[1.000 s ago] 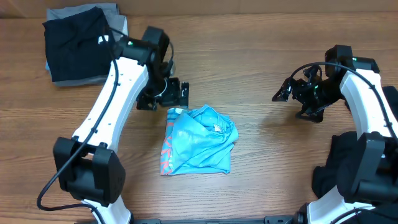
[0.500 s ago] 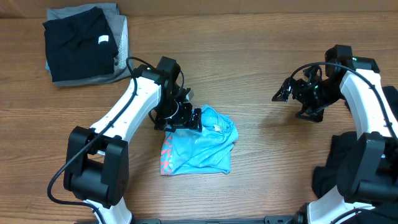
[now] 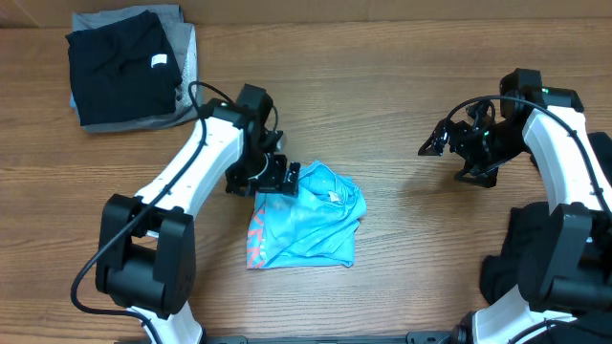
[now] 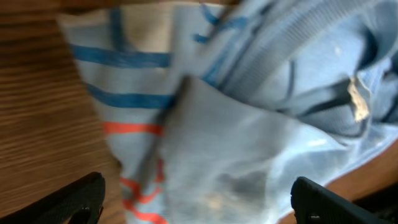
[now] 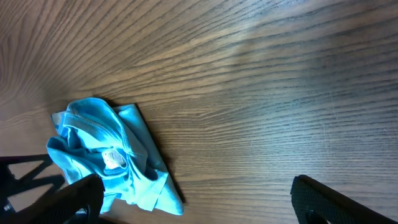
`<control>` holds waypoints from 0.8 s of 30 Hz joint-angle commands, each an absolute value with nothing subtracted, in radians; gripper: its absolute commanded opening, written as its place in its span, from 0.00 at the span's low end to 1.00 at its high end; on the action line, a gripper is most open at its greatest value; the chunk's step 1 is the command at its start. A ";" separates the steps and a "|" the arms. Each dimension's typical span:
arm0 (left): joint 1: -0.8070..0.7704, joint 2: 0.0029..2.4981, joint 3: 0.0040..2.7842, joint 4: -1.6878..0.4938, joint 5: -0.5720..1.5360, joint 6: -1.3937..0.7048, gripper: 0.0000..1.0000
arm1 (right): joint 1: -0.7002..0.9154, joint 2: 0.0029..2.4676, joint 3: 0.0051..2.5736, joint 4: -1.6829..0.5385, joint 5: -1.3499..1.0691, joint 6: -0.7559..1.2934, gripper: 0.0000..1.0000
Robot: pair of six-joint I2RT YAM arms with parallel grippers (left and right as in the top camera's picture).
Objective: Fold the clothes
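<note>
Soft, light, floppy T-shirt (image 3: 308, 225) bunched mid desk (image 3: 382, 86), likely best pinched at far-left edge just under wide-open left gripper (image 3: 282, 178); right gripper (image 3: 432, 144) also wide, empty, well apart right.

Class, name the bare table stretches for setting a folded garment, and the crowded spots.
Bare table: between the blue T-shirt and the right pincer; along the far edge past the black and grey pile. Crowded: the left pincer hangs at the T-shirt's far-left corner.
</note>
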State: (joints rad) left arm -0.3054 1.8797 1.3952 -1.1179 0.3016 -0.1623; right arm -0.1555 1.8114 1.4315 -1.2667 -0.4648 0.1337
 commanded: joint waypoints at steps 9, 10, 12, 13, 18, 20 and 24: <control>-0.348 1.877 1.330 -1.038 0.422 -0.135 0.94 | -0.155 1.807 1.454 -1.264 -0.473 0.126 1.00; -0.355 1.877 1.330 -1.038 0.429 -0.135 0.93 | -0.154 1.807 1.454 -1.265 -0.473 0.126 1.00; -0.364 1.877 1.330 -1.038 0.440 -0.136 0.92 | -0.154 1.807 1.454 -1.266 -0.473 0.126 1.00; -0.369 1.877 1.330 -1.039 0.439 -0.142 0.90 | -0.154 1.807 1.454 -1.266 -0.473 0.126 1.00; -0.390 1.877 1.331 -1.034 0.437 -0.155 0.36 | -0.154 1.807 1.454 -1.269 -0.473 0.126 1.00; -0.389 1.877 1.333 -1.034 0.439 -0.174 0.16 | -0.154 1.807 1.454 -1.269 -0.473 0.125 1.00; -0.394 1.868 1.341 -1.034 0.471 -0.179 0.04 | -0.155 1.807 1.454 -1.262 -0.473 0.126 1.00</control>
State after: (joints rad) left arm -0.3805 1.8797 1.3334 -1.0382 0.4252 -0.1654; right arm -0.1555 1.8114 1.4315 -1.2694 -0.4656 0.1337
